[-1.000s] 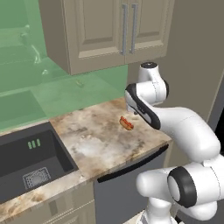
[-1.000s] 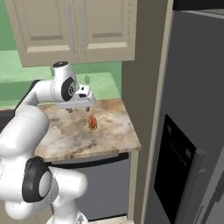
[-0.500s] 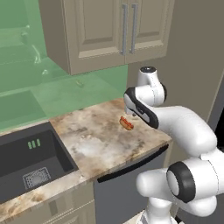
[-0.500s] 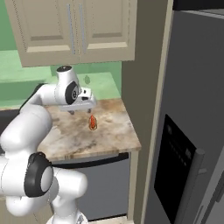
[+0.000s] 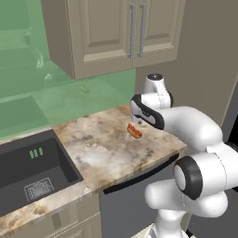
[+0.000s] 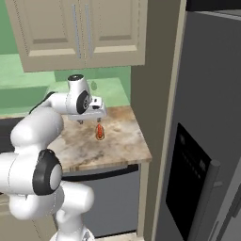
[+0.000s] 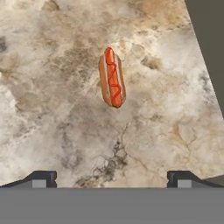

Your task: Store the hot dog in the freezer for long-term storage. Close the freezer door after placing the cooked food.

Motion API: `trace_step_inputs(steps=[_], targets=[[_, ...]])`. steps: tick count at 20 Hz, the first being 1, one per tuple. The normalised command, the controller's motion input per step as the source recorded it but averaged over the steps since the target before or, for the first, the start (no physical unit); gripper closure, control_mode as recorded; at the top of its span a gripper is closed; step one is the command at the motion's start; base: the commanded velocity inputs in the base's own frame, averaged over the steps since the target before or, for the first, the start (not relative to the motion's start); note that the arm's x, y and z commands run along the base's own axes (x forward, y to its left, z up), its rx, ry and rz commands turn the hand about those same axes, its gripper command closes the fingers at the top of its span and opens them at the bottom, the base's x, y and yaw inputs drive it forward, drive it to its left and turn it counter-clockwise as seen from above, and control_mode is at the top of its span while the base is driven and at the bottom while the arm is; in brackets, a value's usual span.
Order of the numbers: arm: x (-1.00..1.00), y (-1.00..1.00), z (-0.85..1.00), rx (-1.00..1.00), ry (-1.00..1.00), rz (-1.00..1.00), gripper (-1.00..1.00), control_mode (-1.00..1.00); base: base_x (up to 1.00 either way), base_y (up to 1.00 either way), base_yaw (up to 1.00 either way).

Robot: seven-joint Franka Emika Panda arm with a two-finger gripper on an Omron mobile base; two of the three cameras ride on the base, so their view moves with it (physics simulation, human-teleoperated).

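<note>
The hot dog, a reddish sausage in a tan bun, lies on the marble counter near its back right corner. It also shows as the hot dog and the hot dog. My gripper hovers above and a little in front of it, pointing down, open and empty. In the hand view the gripper has its fingertips spread wide, with the hot dog ahead of them. The freezer door, with its black dispenser panel and bar handle, is shut and hides the freezer.
A dark sink sits at the counter's left. Beige wall cabinets hang above the counter. A tall beige panel separates the counter from the refrigerator. A grey appliance front is below the counter.
The hand has moved to the right and lower, coming closer over the hot dog. The jaws stay open and the hot dog has not moved.
</note>
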Motion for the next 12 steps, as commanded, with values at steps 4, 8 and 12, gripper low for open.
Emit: trace_step_inputs(steps=[4,8,12], targets=[[0.33,0.00,-0.22,0.00,0.02,0.04,-1.00,-1.00,0.00,0.00,0.00],[0.32,0.00,-0.25,0.00,0.01,0.03,-1.00,-1.00,0.00,0.00,0.00],[0.34,0.00,-0.26,0.00,0.01,0.03,-1.00,-1.00,0.00,0.00,0.00]])
